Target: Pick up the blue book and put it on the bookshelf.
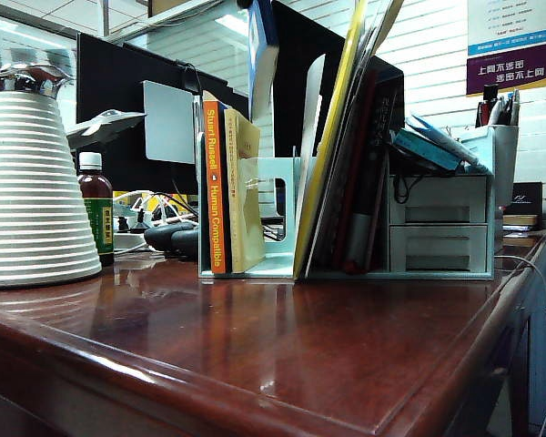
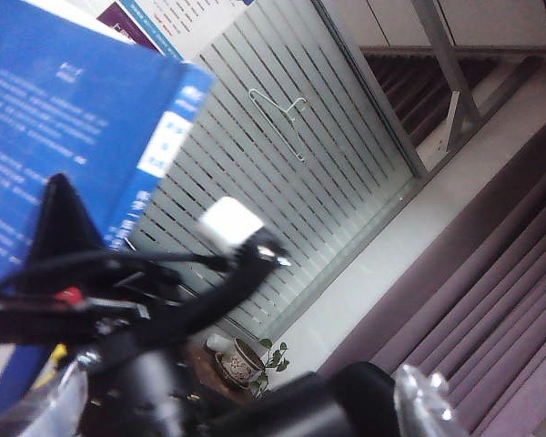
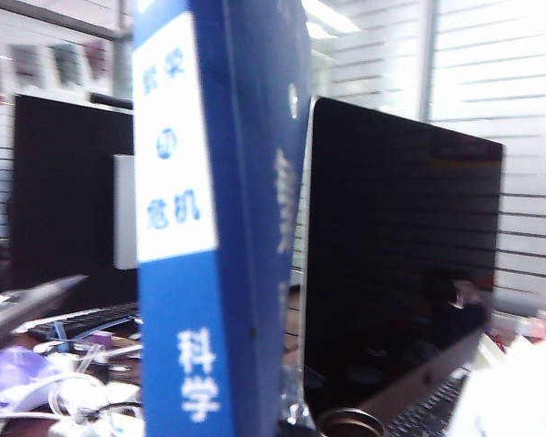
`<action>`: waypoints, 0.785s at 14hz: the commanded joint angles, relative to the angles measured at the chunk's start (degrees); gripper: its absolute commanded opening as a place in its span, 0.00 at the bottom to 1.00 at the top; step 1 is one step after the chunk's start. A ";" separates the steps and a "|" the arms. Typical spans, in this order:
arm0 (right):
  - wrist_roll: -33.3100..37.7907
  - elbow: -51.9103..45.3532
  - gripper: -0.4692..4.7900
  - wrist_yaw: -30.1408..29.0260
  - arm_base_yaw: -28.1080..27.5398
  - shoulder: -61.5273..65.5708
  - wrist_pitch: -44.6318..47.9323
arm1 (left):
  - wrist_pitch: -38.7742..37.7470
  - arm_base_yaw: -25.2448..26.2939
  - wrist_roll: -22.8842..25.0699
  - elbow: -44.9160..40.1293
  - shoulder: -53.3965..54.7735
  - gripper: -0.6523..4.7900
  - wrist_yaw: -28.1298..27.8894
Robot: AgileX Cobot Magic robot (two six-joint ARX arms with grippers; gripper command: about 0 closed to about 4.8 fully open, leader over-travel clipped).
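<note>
The blue book (image 1: 262, 45) hangs upright in the air above the mint-teal bookshelf (image 1: 275, 187), over the slot between the orange-spined book (image 1: 215, 182) and the leaning books (image 1: 346, 164). In the right wrist view its blue spine (image 3: 218, 228) with white lettering fills the middle, and my right gripper (image 3: 255, 423) is shut on it above its lower part, with one clear fingertip (image 3: 293, 414) showing beside it. My left gripper (image 2: 237, 419) stands open and empty, apart from the book (image 2: 64, 118), whose cover it sees along with the right arm (image 2: 164, 300). Neither gripper shows in the exterior view.
A white ribbed vessel (image 1: 32, 182) and a brown bottle (image 1: 97, 218) stand at the left. Dark monitors (image 1: 136, 100) rise behind the rack. A pale two-drawer unit (image 1: 437, 223) with a pen holder (image 1: 502, 137) sits at the right. The wooden table (image 1: 255, 364) runs toward the camera.
</note>
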 commanded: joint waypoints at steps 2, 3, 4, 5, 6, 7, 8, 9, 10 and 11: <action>0.55 0.98 0.09 0.13 -1.57 -0.92 4.39 | 0.72 -0.07 0.31 0.33 -0.15 1.00 0.26; 2.80 0.98 0.09 0.24 -2.16 -0.57 4.42 | 0.70 -0.07 0.31 0.33 -0.15 1.00 0.26; 3.72 0.98 0.09 0.13 -2.99 -0.48 3.48 | 0.74 -0.07 0.31 0.33 -0.17 1.00 0.24; 3.76 0.98 0.09 0.09 -3.02 0.07 2.08 | 0.72 -0.07 0.31 0.33 -0.15 1.00 0.26; 4.07 0.98 0.09 0.04 -3.02 0.70 2.05 | 0.72 -0.07 0.31 0.33 -0.15 1.00 0.24; 5.42 0.98 0.09 -0.31 -2.97 1.70 1.60 | 0.72 -0.07 0.31 0.33 -0.15 1.00 0.26; 5.88 0.98 0.09 -1.01 -2.91 2.60 1.46 | 0.72 -0.07 0.31 0.33 -0.15 1.00 0.24; 6.19 1.07 0.09 -1.33 -2.95 3.39 1.03 | 0.70 -0.07 0.31 0.33 -0.15 1.00 0.24; 6.25 1.18 0.09 -1.25 -3.04 4.13 1.03 | 0.70 -0.07 0.31 0.33 -0.15 1.00 0.24; 6.27 1.25 0.09 -1.36 -3.48 4.63 1.01 | 0.72 -0.07 0.31 0.33 -0.15 1.00 0.24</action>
